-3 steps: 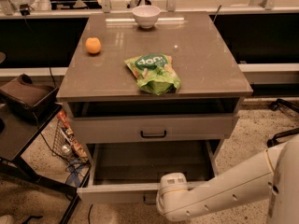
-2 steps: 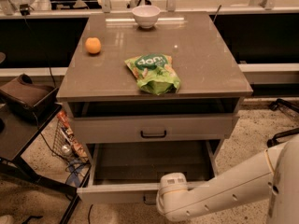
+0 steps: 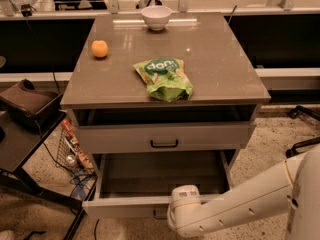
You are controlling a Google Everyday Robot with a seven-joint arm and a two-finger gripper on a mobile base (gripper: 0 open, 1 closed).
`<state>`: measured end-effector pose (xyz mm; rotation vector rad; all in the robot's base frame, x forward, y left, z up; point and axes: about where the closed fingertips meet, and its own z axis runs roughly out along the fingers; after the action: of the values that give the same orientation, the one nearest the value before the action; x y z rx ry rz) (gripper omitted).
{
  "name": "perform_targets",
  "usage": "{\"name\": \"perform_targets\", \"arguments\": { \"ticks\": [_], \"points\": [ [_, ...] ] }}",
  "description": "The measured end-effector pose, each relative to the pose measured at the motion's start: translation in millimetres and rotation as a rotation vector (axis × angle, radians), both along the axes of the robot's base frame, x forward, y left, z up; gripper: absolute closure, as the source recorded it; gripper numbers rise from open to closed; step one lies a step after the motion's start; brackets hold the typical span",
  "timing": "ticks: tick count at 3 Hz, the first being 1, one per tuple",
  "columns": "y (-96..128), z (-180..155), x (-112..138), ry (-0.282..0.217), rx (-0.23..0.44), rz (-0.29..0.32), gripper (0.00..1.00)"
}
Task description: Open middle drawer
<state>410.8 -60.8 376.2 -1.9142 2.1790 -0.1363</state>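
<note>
The middle drawer (image 3: 160, 179) is pulled out, low in the frame.
The hand (image 3: 180, 204) sits by its front, lower middle; I cannot tell its grip. Pull straight back, slow and level.

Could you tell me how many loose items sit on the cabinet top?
3: white bowl at the back, orange at the left, green snack bag near the front. The gripper is out of view, beyond the arm at the pulled-out drawer.
</note>
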Motion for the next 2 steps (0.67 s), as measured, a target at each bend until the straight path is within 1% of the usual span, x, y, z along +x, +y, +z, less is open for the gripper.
{"name": "perform_targets", "arguments": {
  "ticks": [1, 2],
  "points": [
    [0.0, 0.0, 0.0, 0.000, 0.000, 0.000, 0.87],
    [0.0, 0.0, 0.0, 0.000, 0.000, 0.000, 0.63]
  ]
}}
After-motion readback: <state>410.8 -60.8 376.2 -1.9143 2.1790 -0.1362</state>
